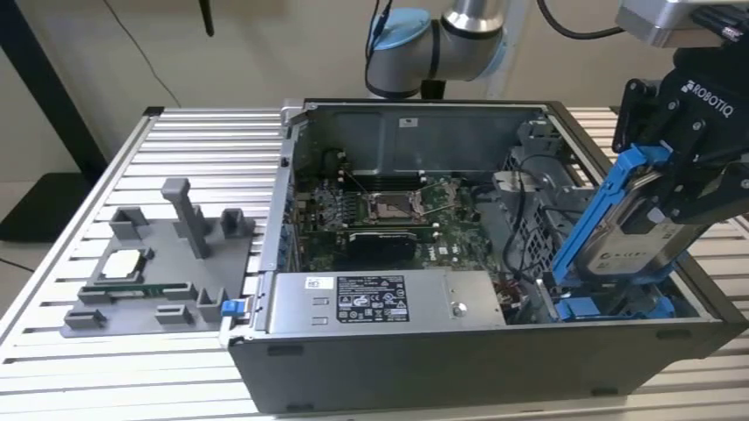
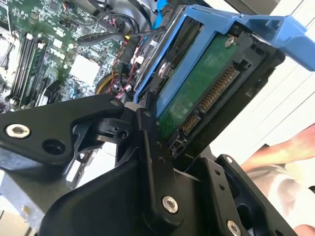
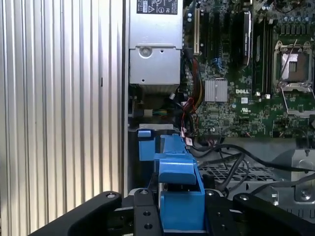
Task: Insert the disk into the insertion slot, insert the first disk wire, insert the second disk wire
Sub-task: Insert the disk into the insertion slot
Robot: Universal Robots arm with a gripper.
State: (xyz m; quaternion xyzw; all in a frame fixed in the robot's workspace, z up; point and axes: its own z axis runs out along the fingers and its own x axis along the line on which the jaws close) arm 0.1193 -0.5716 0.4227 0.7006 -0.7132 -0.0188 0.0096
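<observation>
The arm [image 1: 439, 39] enters at the top of the exterior view, its joint behind the back wall of the open case [image 1: 468, 360]. Its wrist sits in the upper right corner of the frame. From there the black claw [image 1: 676, 189] hangs down over the case's right end, leaning a little toward the exterior view's left.

The claw is clenched on the disk [image 1: 638, 224], gripping it near the upper end. In the first wrist view the two black fingers [image 3: 142, 216] press against either side of the disk's [image 3: 179, 196] blue frame.

The disk stands steeply tilted, with its top toward the upper right and its label facing the exterior camera. Its lower end is down at the blue tabs at the mouth of the slot [image 1: 609, 309], in the lower right of the case. I cannot tell if it has gone in.

The second wrist view shows the disk's [image 2: 197, 88] green underside and its bare connector. The case stands on a slatted desk [image 1: 70, 368], with the power supply [image 1: 374, 303] along its near wall, left of the slot.
</observation>
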